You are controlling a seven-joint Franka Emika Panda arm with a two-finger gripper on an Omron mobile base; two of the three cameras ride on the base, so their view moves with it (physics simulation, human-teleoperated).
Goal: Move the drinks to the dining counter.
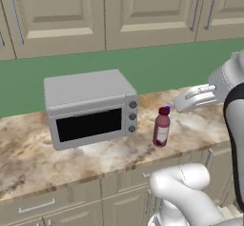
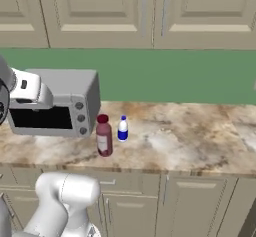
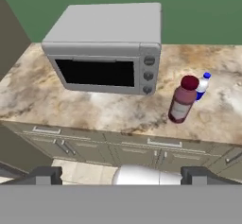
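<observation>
I am the white arm's two-finger gripper [image 3: 120, 175], and my two dark finger tips [image 3: 45, 176] stand spread wide at the bottom corners of the hand view, with nothing between them.

Ahead of me lies a beige-brown marbled stone counter [image 3: 108, 109] over beige cabinet drawers [image 3: 85, 145] with silver handles. On it stands a grey boxy toaster oven [image 3: 106, 48] with a black glass door and three dark round knobs down its right side. In the hand view it sits at about eleven o'clock from centre.

At about three o'clock from the oven, near it but apart, stands a dark maroon bottle [image 3: 182, 100] with a white label and a rounded maroon cap, upright on the counter. Just behind it, at about one o'clock from it, stands a small white bottle with a blue cap [image 3: 202, 85], partly hidden by the maroon one in this view.

In the right base view the maroon bottle [image 2: 104, 136] and the white-and-blue bottle [image 2: 123, 129] stand side by side with a small gap between them, the white one at two o'clock. In the left base view the maroon bottle [image 1: 162, 127] stands just right of the oven [image 1: 90, 107]. A green wall [image 2: 175, 76] rises behind the counter, with beige upper cabinets [image 2: 125, 11] above.
</observation>
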